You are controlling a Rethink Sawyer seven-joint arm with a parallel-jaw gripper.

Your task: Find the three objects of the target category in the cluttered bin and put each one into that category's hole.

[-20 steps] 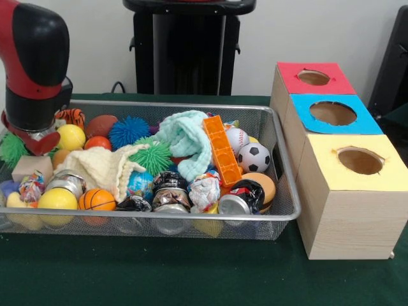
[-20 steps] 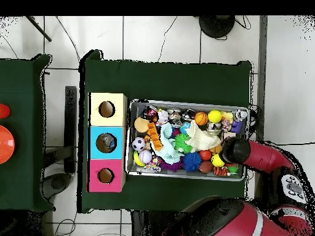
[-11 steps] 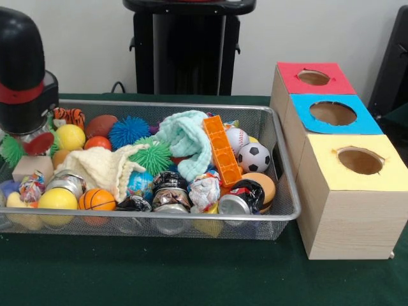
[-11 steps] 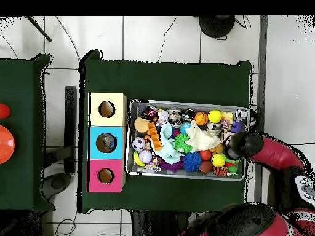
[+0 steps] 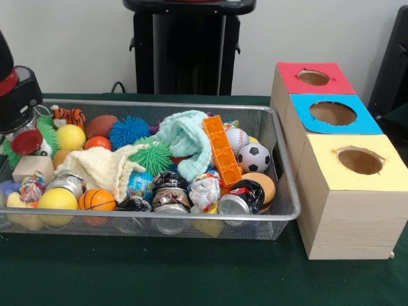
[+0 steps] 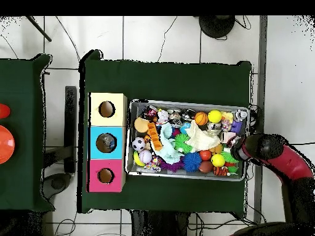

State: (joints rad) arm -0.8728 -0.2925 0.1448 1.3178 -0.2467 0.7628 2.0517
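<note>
The bin (image 5: 284,167) is fine silver wire mesh with a smooth, shiny metal rim, and it stands on a matt dark green cloth (image 5: 191,274) that covers the table. The three boxes (image 5: 347,213) have pale bare wood sides with visible grain; their tops look like matt coloured paper or card, roughly cut round the holes. Inside the bin, the cream towel (image 5: 102,167) and the mint towel (image 5: 188,140) are soft nubbly cloth. The orange brick (image 5: 222,150) is glossy studded plastic. The crushed cans (image 5: 239,199) show shiny metal ends. The spiky balls (image 5: 129,131) look rubbery, while the yellow ball (image 5: 57,199) is smooth and slightly glossy.
</note>
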